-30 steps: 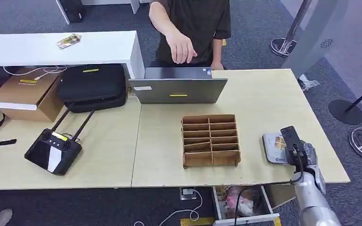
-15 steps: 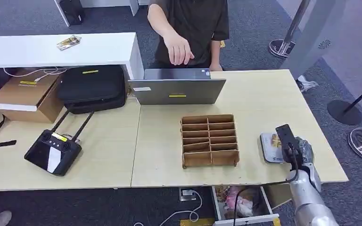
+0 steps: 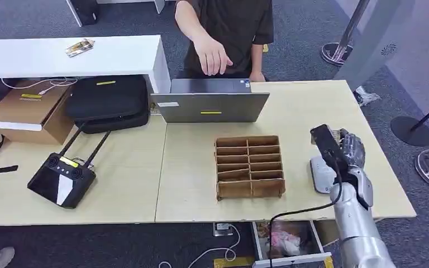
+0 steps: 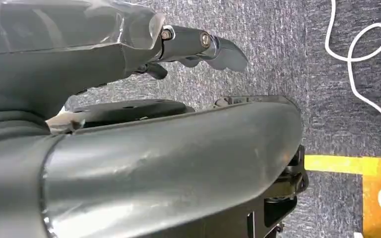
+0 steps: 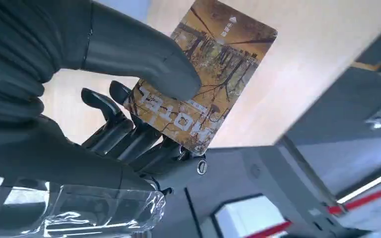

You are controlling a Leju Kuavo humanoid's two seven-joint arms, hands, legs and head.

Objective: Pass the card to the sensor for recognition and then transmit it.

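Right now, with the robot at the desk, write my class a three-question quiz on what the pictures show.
1. True or false: the right hand holds a hotel key card.
2. What stands at the middle of the table? A) a kettle B) a wooden divided organizer C) a lamp
3. Fill in: a person's hand is raised above the open ____.

Key: 1 true. 2 B. 3 laptop.
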